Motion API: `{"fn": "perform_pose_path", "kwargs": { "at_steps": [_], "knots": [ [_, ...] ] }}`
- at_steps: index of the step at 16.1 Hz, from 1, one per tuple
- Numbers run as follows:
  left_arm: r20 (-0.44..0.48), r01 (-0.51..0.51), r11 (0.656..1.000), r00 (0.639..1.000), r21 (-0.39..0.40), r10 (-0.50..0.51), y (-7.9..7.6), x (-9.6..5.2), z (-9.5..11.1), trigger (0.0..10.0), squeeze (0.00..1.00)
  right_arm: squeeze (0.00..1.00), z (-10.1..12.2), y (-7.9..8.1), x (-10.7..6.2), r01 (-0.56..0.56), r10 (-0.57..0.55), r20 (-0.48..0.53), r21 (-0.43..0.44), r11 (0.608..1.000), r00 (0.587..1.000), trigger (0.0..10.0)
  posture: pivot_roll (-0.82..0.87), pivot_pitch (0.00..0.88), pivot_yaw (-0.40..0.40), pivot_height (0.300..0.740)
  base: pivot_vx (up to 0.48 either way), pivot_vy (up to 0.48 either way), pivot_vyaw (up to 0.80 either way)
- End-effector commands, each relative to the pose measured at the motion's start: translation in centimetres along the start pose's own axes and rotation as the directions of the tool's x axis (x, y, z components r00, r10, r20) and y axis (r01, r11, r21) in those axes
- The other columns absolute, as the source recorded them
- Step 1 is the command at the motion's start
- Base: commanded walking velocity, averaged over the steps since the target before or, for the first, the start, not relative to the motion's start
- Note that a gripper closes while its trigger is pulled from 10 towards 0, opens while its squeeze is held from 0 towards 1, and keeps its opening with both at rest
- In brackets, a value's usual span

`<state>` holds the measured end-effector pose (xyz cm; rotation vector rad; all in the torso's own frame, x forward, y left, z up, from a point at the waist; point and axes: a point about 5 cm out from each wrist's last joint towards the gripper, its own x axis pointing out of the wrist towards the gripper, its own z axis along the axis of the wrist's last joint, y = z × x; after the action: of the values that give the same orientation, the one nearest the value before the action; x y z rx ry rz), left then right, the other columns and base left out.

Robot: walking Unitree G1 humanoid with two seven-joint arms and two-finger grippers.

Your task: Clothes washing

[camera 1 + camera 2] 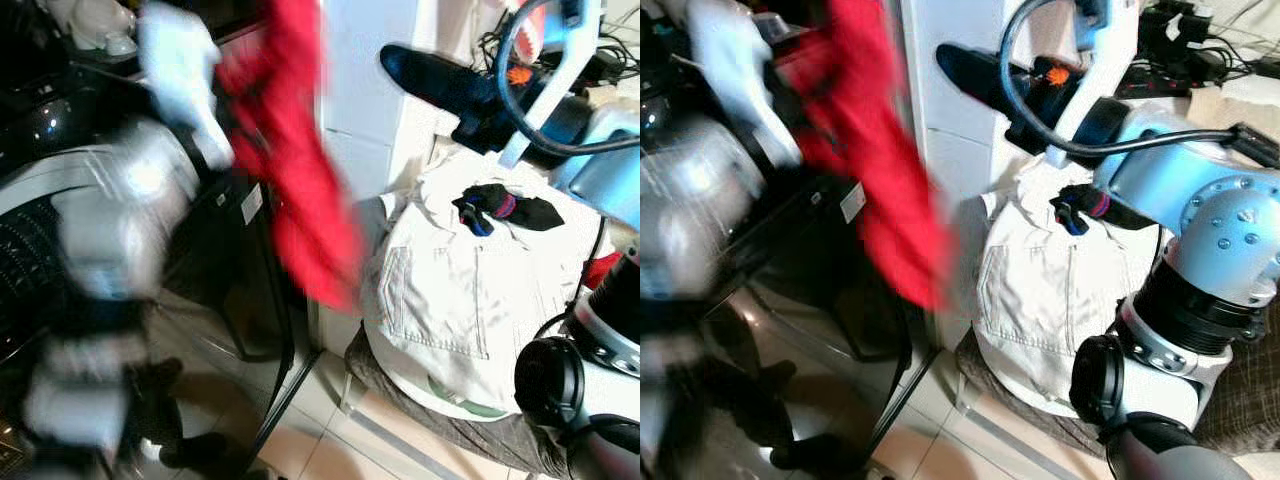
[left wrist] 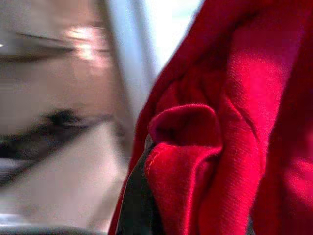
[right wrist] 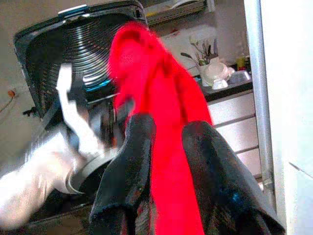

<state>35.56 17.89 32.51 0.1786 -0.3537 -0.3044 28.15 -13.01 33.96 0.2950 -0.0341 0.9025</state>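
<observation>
— Where's that red garment (image 1: 300,160) just now?

— Up in the air beside the washing machine (image 1: 60,230). It hangs in a long fold from the left claw (image 1: 225,130), down past the corner of the white cabinet (image 1: 365,90). The left arm is raised and badly blurred from where I stand, but the wrist picture shows red cloth bunched tight against a dark finger, so that claw is clenched on it.

— And the machine?

— Dark body, lid (image 3: 73,44) standing open, with a ribbed inside. The cloth is outside it, level with its front corner, not in the drum.

— What about the right claw (image 3: 166,142)?

— Held apart from the cloth, out to the right. Its two black fingers (image 3: 129,161) stand parted with a gap between them, gripping nothing; the red cloth is seen through that gap, farther off.

— Anything else waiting to be washed?

— A pale cream jacket (image 1: 450,290) is heaped on a seat (image 1: 440,425) to the right of the cabinet, with a dark sock (image 1: 500,208), striped red and blue, lying on top of it. The seat's cover is grey-brown and stands on a tiled floor (image 1: 330,440).

— And behind?

— A black shape (image 1: 430,80) is held in the air above the jacket, near a tangle of cables. It's the right claw.
</observation>
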Motion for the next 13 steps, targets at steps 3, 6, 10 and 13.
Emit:
{"fn": "perform_pose_path", "kwargs": {
  "at_steps": [3,6,10,13],
  "knots": [
    [0.147,-0.44,0.815,0.897,0.376,0.417,9.1,0.4,6.8,0.0,0.0,0.0,-1.1,1.0,-0.2,-0.036,0.031,-0.054,-0.101,0.994,0.998,10.0,-0.08,0.0,0.079,0.74,0.0,0.0,0.0],
    [0.01,-0.443,0.751,0.864,0.49,0.503,11.1,0.8,5.1,0.0,0.0,0.0,-3.2,1.2,0.2,-0.019,0.003,-0.13,-0.12,0.993,0.992,10.0,-0.07,0.0,0.077,0.74,0.0,0.0,0.0],
    [-0.515,-0.272,0.835,0.683,0.478,0.518,10.3,-1.7,-7.9,10.0,0.0,0.0,-6.3,0.9,0.7,0.07,-0.095,-0.21,-0.123,0.99,0.973,10.0,-0.07,0.0,0.085,0.74,0.0,0.0,0.0],
    [-0.649,-0.278,0.9,0.625,0.336,0.435,8.9,-3.1,-11.8,10.0,1.0,0.0,-7.0,1.0,0.5,0.086,-0.107,-0.211,-0.106,0.991,0.972,10.0,-0.08,0.0,0.086,0.74,0.0,0.0,0.0]
  ]
}}
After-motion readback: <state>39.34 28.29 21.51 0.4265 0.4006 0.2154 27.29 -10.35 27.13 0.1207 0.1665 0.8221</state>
